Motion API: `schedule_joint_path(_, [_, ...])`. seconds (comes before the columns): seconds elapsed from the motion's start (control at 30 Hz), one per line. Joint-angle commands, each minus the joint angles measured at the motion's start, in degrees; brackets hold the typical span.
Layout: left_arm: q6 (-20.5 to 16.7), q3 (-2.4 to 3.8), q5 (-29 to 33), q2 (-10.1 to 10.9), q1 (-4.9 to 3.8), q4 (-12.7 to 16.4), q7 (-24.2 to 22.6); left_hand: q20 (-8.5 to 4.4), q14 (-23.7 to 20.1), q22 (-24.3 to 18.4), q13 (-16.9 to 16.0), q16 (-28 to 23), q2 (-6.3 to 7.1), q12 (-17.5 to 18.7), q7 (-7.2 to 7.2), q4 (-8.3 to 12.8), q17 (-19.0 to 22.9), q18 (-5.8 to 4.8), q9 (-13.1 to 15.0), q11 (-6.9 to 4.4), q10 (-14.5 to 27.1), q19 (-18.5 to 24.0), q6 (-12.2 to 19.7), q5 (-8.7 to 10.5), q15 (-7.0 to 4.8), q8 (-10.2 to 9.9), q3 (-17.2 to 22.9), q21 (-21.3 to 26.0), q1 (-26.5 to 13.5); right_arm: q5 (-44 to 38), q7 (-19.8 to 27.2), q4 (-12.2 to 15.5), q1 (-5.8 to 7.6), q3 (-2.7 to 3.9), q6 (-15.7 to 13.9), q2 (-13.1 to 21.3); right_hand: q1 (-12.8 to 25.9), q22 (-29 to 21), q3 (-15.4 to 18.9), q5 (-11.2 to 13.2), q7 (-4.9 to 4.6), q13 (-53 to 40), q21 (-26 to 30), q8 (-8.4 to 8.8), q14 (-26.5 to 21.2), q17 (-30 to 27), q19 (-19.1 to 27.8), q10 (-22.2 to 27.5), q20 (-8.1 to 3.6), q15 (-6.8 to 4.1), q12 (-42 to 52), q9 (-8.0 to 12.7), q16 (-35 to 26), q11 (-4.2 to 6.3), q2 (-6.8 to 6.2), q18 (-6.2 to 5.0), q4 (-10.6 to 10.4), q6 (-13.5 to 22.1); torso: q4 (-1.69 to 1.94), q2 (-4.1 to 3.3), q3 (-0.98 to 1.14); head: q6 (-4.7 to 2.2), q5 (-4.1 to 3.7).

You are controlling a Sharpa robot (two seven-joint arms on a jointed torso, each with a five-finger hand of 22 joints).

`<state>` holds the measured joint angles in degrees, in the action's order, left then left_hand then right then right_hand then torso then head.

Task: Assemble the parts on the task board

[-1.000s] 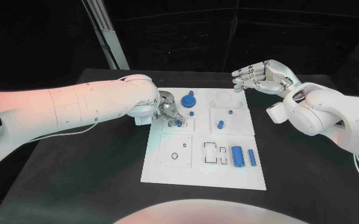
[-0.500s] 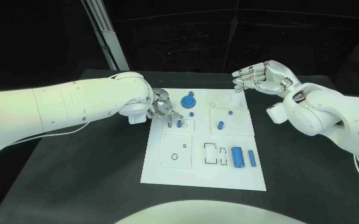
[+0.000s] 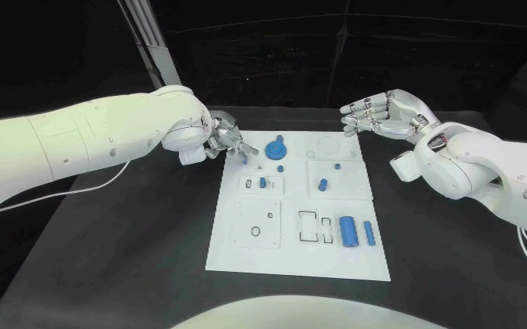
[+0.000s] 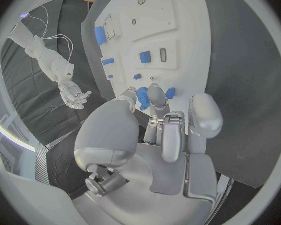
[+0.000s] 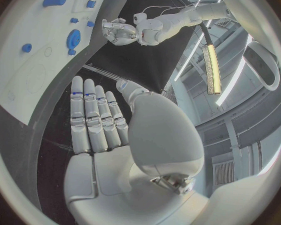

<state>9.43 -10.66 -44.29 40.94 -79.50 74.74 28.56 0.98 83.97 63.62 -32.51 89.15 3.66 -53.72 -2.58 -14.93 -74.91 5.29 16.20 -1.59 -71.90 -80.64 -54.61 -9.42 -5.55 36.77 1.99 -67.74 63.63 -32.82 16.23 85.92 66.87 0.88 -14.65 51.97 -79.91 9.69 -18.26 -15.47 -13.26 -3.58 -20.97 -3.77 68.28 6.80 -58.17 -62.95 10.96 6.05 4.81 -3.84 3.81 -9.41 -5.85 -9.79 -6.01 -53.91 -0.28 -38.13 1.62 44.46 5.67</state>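
Lifting off the task board [image 3: 296, 257], the left hand [image 3: 228, 140] now hangs above the board's far left corner; a second ago it was lower, with its fingertips down at the small square plate where a blue peg [image 3: 263, 183] stands. That peg stands upright in its slot with nothing touching it, so the step of seating it looks finished, and the hand has come away with nothing in it. In the left wrist view its fingers [image 4: 173, 135] are loosely curled and apart, with no part between them. The right hand [image 3: 384, 114] has not moved: it hovers with its fingers close together and slightly bent, holding nothing, beyond the board's far right corner, well clear of every part. On the board, the blue gear [image 3: 275, 147] sits at the far middle with a small blue stud [image 3: 281, 167] just in front of it; another peg [image 3: 323, 184] stands in the right square plate. Near the front right, a large blue cylinder [image 3: 348, 229] and a thinner one [image 3: 369, 232] lie side by side just beside two rectangular pockets [image 3: 316, 225], which look unfilled. Those cylinders seem the likeliest parts left to place on the black tabletop [image 3: 132, 268] setup.
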Motion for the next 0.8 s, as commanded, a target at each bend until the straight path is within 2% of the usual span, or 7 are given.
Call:
schedule_joint_path(0.03, [3.04,0.09,-1.86,-1.15,-0.34,-2.76,-1.18,0.37,5.42,-0.30,0.79,-0.26,-0.37,0.35,-0.61,0.03,-12.41,0.72,-0.41,0.46,0.76,0.27,1.44,-0.36,0.79,-0.85,-0.56,0.35,1.12,-0.03,0.44,0.00,0.11,0.04,0.43,-0.10,0.52,-0.06,0.05,-0.20,-0.07,0.05,0.21,0.20,-0.22,-0.06,-0.10,0.37,0.44,0.06,-0.19,0.07,-0.22,-0.01,0.13,-0.42,0.24,0.29,0.05,0.03,-0.01,0.00,0.03])
schedule_joint_path(0.17, [3.77,0.10,-6.03,-3.16,-0.49,-6.30,-1.83,0.48,5.48,-0.06,0.59,-0.16,-0.74,0.09,-0.71,0.13,-12.64,0.69,-0.49,0.56,0.76,0.15,1.61,-0.54,0.91,-0.98,-0.56,0.18,1.77,-0.03,0.46,-0.08,0.11,0.04,0.47,-0.25,0.62,-0.12,0.09,-0.19,-0.08,0.04,0.29,0.20,-0.25,-0.13,-0.10,0.40,0.47,0.08,-0.18,0.07,-0.21,-0.02,0.15,-0.43,0.25,0.33,0.01,-0.03,0.01,-0.14,0.19])
schedule_joint_path(0.23, [4.46,0.10,-7.39,-4.12,-0.53,-7.79,-1.91,0.48,5.50,0.15,0.55,-0.12,-0.74,0.07,-0.71,0.13,-12.75,0.64,-0.49,0.56,0.75,0.08,1.61,-0.54,0.91,-0.98,-0.57,0.00,1.77,-0.03,0.47,-0.09,0.11,0.04,0.49,-0.33,0.62,-0.12,0.09,-0.19,-0.08,0.04,0.29,0.20,-0.25,-0.13,-0.10,0.40,0.47,0.08,-0.18,0.07,-0.21,-0.02,0.15,-0.43,0.25,0.33,-0.13,-0.06,0.06,-0.14,0.32])
schedule_joint_path(0.4, [6.98,0.10,-9.99,-6.53,-0.57,-11.22,-1.50,0.60,5.53,0.40,0.43,-0.09,-0.79,-0.37,-0.53,-0.90,-12.82,0.65,-0.21,0.47,0.71,-0.12,0.82,-0.07,0.91,-0.39,-1.84,-0.16,1.20,-0.03,0.46,-0.18,0.11,0.04,0.54,-0.46,0.62,-0.12,0.09,-0.19,-0.08,0.04,0.29,0.20,-0.25,-0.13,-0.10,0.40,0.47,0.08,-0.18,0.07,-0.21,-0.02,0.15,-0.43,0.25,0.33,-0.10,-0.23,-0.06,-0.23,0.29])
schedule_joint_path(0.53, [8.53,0.06,-10.73,-8.29,-0.50,-13.63,-1.20,0.61,5.53,0.44,0.46,-0.09,-0.94,-0.48,-0.46,-1.30,-12.81,0.65,-0.08,0.42,0.75,-0.17,0.69,0.13,0.86,-0.19,-2.43,-0.17,0.95,-0.03,0.46,-0.20,0.11,0.04,0.56,-0.56,0.62,-0.12,0.09,-0.19,-0.08,0.04,0.29,0.20,-0.25,-0.13,-0.10,0.40,0.47,0.08,-0.18,0.07,-0.21,-0.02,0.15,-0.43,0.25,0.33,-0.07,-0.23,-0.01,-0.16,0.41])
schedule_joint_path(0.8, [10.48,-0.02,-12.31,-10.51,-0.08,-16.13,-0.86,0.59,5.53,0.56,0.57,-0.08,-1.20,-0.55,-0.37,-1.54,-12.83,0.63,0.09,0.36,0.85,-0.22,0.53,0.59,0.83,0.06,-3.14,-0.23,0.64,-0.03,0.46,-0.26,0.11,0.04,0.59,-0.69,0.62,-0.12,0.09,-0.19,-0.08,0.04,0.29,0.20,-0.25,-0.13,-0.10,0.40,0.47,0.08,-0.18,0.07,-0.21,-0.02,0.15,-0.43,0.25,0.33,-0.14,-0.18,-0.02,0.07,0.36])
